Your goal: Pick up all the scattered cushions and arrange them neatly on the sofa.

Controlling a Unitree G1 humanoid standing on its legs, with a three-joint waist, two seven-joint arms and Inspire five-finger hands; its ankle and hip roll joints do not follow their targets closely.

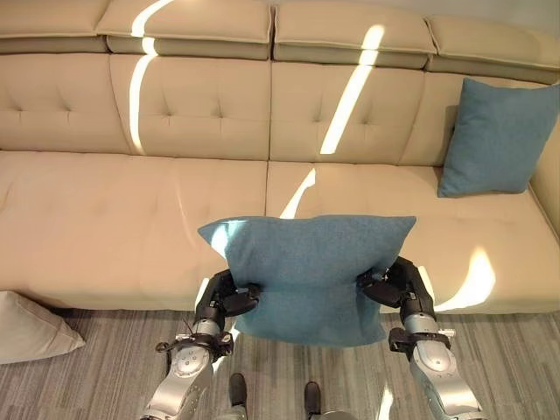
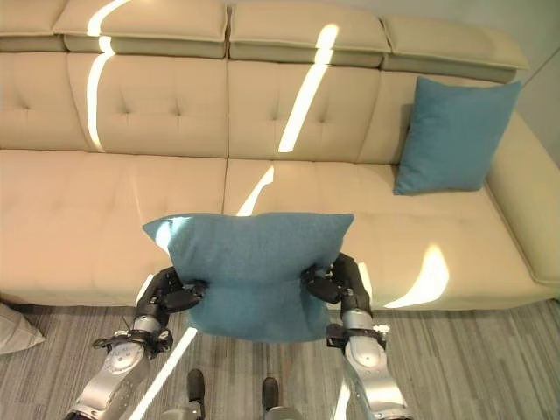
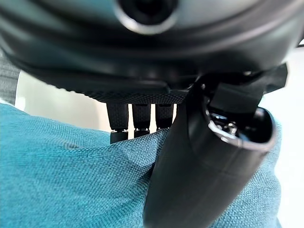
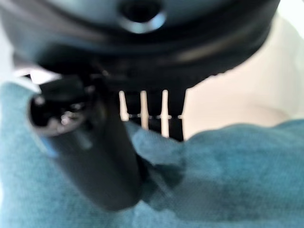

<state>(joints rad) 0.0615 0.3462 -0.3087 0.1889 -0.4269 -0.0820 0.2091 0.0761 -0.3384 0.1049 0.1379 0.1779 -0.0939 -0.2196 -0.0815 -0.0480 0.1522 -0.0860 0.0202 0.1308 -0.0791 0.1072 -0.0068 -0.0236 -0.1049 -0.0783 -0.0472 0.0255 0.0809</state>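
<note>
A long beige sofa (image 1: 131,210) spans the scene from 9 to 3 o'clock. A teal cushion (image 1: 308,276) is held upright in front of its front edge, at 6 o'clock. A second teal cushion (image 1: 494,136) leans against the backrest at 2 o'clock. A pale cushion (image 1: 26,328) lies on the floor at 8 o'clock. The left hand (image 1: 229,297) pinches the held cushion's left side between thumb and fingers; the right hand (image 1: 389,284) pinches its right side likewise.
</note>
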